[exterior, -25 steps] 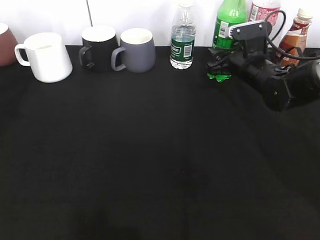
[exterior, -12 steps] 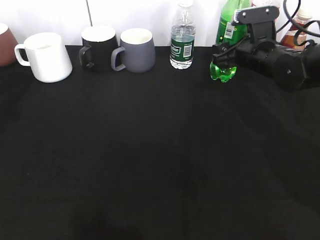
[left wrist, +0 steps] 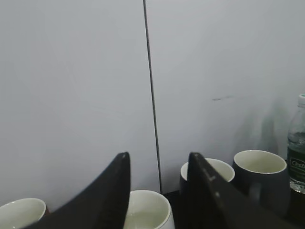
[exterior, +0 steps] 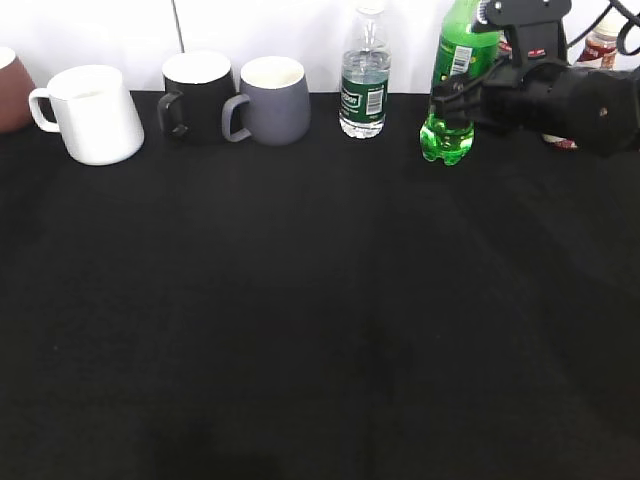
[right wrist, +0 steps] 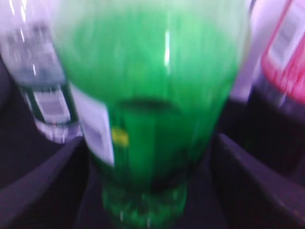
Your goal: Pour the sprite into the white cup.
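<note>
The sprite (exterior: 446, 138), a translucent green bottle with a white barcode patch, stands upright at the back right, with its base on the black table. My right gripper (exterior: 458, 98) is open around its lower body. In the right wrist view the blurred sprite (right wrist: 152, 86) fills the frame between the two fingers of my right gripper (right wrist: 150, 139). The white cup (exterior: 95, 113) stands at the back left, handle to the left. My left gripper (left wrist: 158, 160) is open and empty, pointing at the wall above the white cup (left wrist: 150, 210). It is out of the exterior view.
A black mug (exterior: 198, 95) and a grey mug (exterior: 272, 98) stand right of the white cup. A maroon cup (exterior: 10, 90) is at the far left. A clear water bottle (exterior: 365, 80) stands just left of the sprite. A brown sauce bottle (exterior: 603, 40) stands behind the right arm.
My right arm has risen and shifted. The bottle's base now shows fully below the gripper. The cups and the water bottle have not moved.
</note>
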`<state>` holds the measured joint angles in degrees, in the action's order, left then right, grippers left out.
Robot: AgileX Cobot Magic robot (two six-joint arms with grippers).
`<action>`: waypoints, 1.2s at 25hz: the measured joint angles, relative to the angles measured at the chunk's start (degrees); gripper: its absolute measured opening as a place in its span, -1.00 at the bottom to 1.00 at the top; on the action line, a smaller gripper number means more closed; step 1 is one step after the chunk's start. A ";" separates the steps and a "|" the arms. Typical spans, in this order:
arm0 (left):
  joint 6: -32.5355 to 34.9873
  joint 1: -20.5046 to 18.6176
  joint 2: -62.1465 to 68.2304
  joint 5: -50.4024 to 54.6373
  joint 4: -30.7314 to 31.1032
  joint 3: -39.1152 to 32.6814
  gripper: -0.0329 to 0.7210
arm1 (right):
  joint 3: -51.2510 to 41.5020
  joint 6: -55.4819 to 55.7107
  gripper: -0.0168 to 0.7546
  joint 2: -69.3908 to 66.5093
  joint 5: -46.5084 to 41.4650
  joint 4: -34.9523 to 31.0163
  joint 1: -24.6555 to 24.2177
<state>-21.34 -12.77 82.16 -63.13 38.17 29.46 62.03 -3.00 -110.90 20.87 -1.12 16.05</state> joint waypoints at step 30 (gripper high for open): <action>-25.47 0.00 -50.76 50.11 2.04 -0.02 -0.11 | 0.00 0.10 -0.54 49.43 -50.29 7.65 4.72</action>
<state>-46.81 -12.77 31.40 -13.01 40.20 29.44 62.03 -2.89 -61.47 -29.42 6.52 20.78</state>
